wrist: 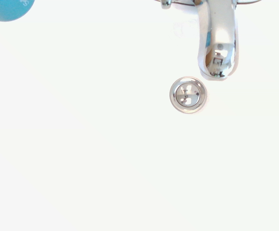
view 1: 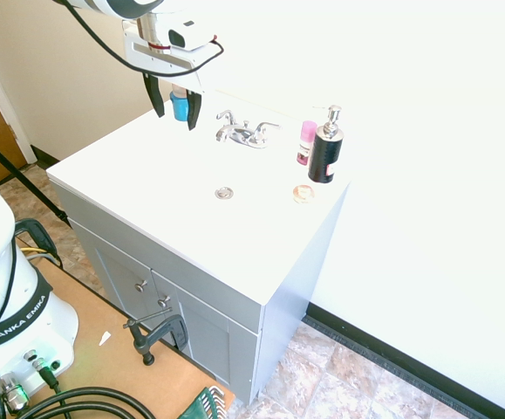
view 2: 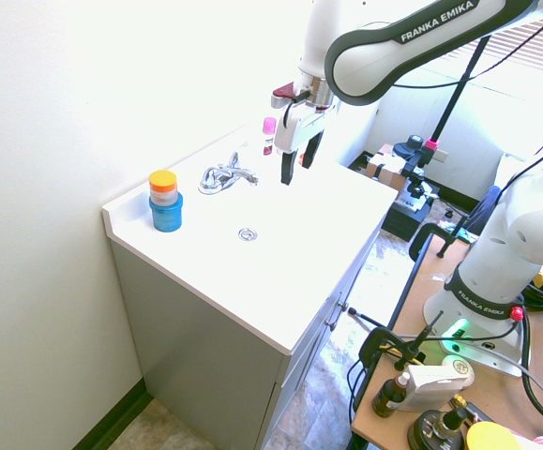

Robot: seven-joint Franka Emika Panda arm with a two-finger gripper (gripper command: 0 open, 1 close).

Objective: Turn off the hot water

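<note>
Chrome spout [wrist: 219, 45] just beside round drain [wrist: 188, 95]

Cutting off the blue cup [wrist: 6, 8] and faucet spout [wrist: 217, 43] base at the wrist view's edge. Hiding the top of the blue cup [view 1: 179, 106] behind the gripper. Partly concealing the pink bottle [view 1: 306, 142] behind the black soap dispenser [view 1: 325, 148].

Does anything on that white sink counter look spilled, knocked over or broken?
Nothing stands out. The black pump soap bottle, pink container and blue jar with orange lid stand upright; no water runs from the chrome faucet.
</note>
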